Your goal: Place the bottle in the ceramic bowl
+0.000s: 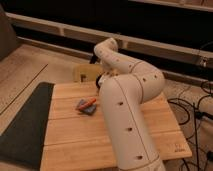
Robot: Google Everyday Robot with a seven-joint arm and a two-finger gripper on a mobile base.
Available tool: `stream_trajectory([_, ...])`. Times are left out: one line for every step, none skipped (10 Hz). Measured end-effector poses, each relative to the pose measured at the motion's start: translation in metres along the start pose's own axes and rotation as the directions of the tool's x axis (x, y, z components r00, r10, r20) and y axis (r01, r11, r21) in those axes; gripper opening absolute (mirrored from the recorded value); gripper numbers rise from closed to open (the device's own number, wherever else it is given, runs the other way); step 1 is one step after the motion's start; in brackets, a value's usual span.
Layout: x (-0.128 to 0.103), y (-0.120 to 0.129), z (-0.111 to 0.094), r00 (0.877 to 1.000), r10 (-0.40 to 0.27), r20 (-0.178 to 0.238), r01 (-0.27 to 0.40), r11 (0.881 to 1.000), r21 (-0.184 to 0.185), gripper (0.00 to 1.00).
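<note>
The arm [127, 107] reaches over the surface [75, 135] toward its far edge, where the pincer [100, 79] sits. A blue-and-orange object [86, 105] lies left of the arm; a mat [22, 125] lies left of the surface.

Wooden slatted table [75, 135] on pale floor [30, 65], dark mat [22, 125] beside, cables [192, 107] right.

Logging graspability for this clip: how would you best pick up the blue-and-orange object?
Probably from above, pinching across its short width mid-body: the blue-and-orange object lies flat on the wooden table. The gripper sits beyond it, mostly behind the arm.
</note>
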Motion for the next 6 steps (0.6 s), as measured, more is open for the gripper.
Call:
stream_trajectory([-0.0012, -0.0055, 0.002, 1.0, 0.008, -0.003, -0.008, 1.0, 0.015, 0.02])
stream_trajectory([0.0002, -0.0084, 0.0048, 1.0, 0.011, -0.013, -0.011, 1.0, 0.023, 0.06])
stream_trajectory([0.0002, -0.0086, 0.0048, 1.0, 0.009, -0.013, -0.009, 1.0, 0.023, 0.06])
stream_trajectory([0.0004, -0.0088, 0.0051, 1.0, 0.007, -0.014, -0.007, 1.0, 0.024, 0.05])
stream_trajectory([0.0002, -0.0085, 0.0047, 1.0, 0.007, -0.013, -0.007, 1.0, 0.023, 0.02])
stream_trajectory([0.0004, -0.0088, 0.0051, 1.0, 0.007, -0.014, -0.006, 1.0, 0.024, 0.0])
